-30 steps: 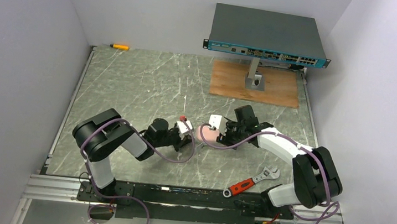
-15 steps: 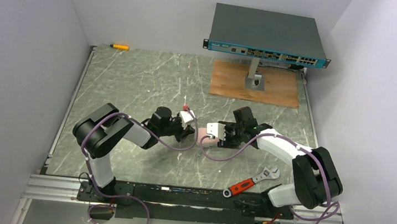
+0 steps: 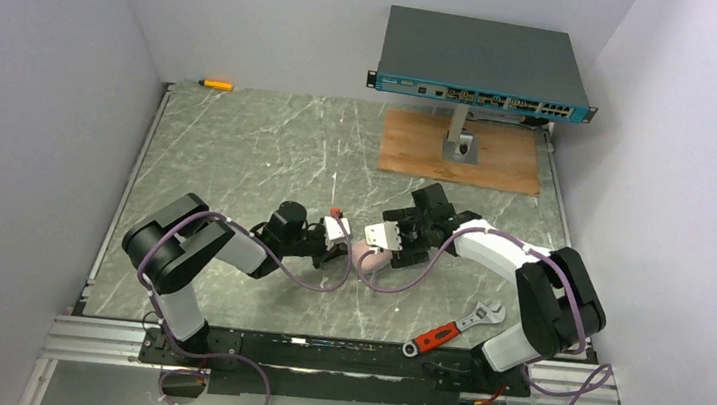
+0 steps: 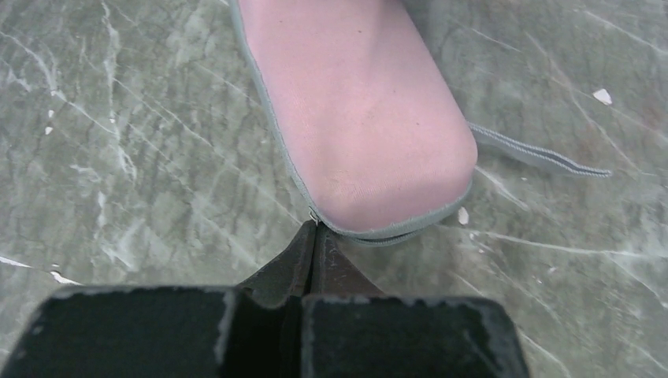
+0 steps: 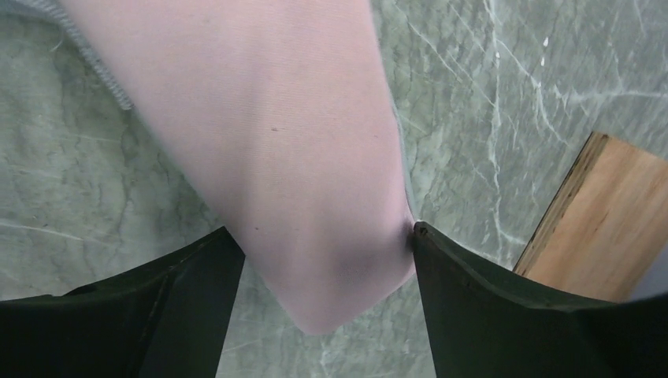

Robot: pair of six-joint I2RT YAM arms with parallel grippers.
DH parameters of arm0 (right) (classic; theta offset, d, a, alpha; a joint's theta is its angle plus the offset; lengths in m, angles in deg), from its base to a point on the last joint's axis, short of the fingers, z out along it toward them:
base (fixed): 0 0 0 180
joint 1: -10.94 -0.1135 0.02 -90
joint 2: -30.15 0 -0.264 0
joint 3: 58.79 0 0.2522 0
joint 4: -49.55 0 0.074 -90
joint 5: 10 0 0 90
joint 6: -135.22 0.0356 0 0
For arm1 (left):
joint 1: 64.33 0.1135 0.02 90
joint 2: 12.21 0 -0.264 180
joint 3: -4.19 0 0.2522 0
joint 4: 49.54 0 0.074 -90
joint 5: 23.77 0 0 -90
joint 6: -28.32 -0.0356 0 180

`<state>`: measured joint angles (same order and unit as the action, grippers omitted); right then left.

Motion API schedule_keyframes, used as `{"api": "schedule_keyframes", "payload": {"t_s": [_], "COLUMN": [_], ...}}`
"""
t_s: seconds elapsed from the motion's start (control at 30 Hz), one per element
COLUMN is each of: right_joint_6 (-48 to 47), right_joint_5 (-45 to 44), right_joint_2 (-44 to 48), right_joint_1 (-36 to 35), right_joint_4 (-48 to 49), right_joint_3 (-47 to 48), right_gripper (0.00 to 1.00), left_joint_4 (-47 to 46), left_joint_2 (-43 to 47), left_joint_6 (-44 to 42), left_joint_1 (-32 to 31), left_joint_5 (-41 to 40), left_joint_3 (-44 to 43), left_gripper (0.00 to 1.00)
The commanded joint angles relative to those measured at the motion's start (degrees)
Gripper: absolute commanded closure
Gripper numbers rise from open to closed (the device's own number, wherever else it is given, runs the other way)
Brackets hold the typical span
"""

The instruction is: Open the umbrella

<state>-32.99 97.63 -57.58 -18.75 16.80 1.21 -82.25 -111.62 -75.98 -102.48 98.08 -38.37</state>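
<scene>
– So, where is the pale pink fabric-covered umbrella (image 3: pixel 370 257) sitting?
– It is lying folded near the middle of the grey-green marbled desk (image 3: pixel 239 150), between the two arms. It is well apart from the dark teal flat box (image 3: pixel 485 60) standing over the light wooden board (image 3: pixel 460 153) at the far side.
– And what are the right fingers (image 5: pixel 189 303) doing?
– They are opening wider on either side of the umbrella's rounded end.
– The left fingers (image 4: pixel 295 264)?
– Those are sitting fully closed, tip against tip, right at the grey edging that is running round the umbrella's other end. They may be nipping a tiny tab there, though the wrist view is not showing it clearly enough to say.
– Anything else nearby?
– A thin grey cord (image 4: pixel 536 155) is lying on the desk just beside that end, and a red-handled metal wrench (image 3: pixel 452 330) is lying near the right arm's base.
</scene>
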Motion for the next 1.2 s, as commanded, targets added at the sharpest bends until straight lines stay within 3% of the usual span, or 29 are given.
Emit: {"api": "schedule_keyframes", "payload": {"t_s": [0.0,0.4,0.63,0.77,0.93,1.17], "right_joint_6": [6.06,38.91,63.3,74.86,92.3,102.44], "right_joint_5": [2.26,0.1,-5.3,-3.66,-2.16,7.09], "right_joint_2": [3.83,22.92,16.89,15.71,12.99,8.19], "right_joint_1": [0.05,0.74,1.34,4.56,11.86,12.41], "right_joint_4": [-2.11,-14.06,-23.33,-24.87,-23.94,-12.92], "right_joint_3": [-2.0,-2.51,7.48,10.27,10.85,7.0], "right_gripper": [0.19,0.08,0.11,0.12,0.15,0.16], "left_joint_4": [-2.21,-5.9,-7.0,-8.1,-8.17,-8.98], "left_joint_2": [2.6,-1.27,-2.26,-2.57,-3.08,-3.96], "left_joint_6": [0.84,8.02,9.84,11.33,12.85,13.83], "left_joint_1": [-2.44,-6.53,-9.56,-10.62,-11.11,-13.32], "left_joint_5": [2.23,-4.28,-6.76,-8.72,-10.73,-12.09], "left_joint_3": [3.09,1.08,0.13,0.23,0.08,-1.25], "left_gripper": [1.0,1.0,1.0,1.0,1.0,1.0]}}
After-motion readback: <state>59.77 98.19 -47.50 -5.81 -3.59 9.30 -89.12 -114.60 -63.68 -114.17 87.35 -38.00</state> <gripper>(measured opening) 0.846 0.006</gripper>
